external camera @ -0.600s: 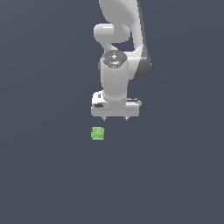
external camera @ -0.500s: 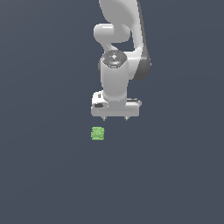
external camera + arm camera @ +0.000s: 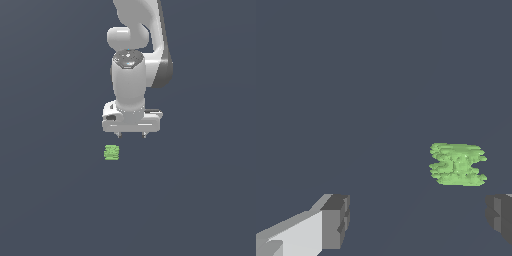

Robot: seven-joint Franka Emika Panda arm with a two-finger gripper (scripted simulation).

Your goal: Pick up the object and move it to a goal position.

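A white robot arm [image 3: 132, 75] hangs down over a flat dark grey floor [image 3: 50, 200]. At its lower end sits the gripper [image 3: 131, 135], a wide white block with two short fingertips poking out underneath. The fingertips stand well apart from each other and nothing lies between them, so the gripper is released and holds nothing.

The object [image 3: 112, 153] is a small light-green block with darker ridged stripes running across it. It rests on the floor, narrower than the gripper. In the exterior view it lies just below the gripper and a little toward that view's left, close under the left fingertip but apart from it, with bare floor showing between the two.

The wrist view looks down past the gripper [image 3: 418, 220]. One grey finger pad [image 3: 336, 221] on a white finger and the other grey pad [image 3: 500, 215] frame a broad gap of floor. The object [image 3: 457, 164] appears beyond the pads, nearer to the second one, touching neither.
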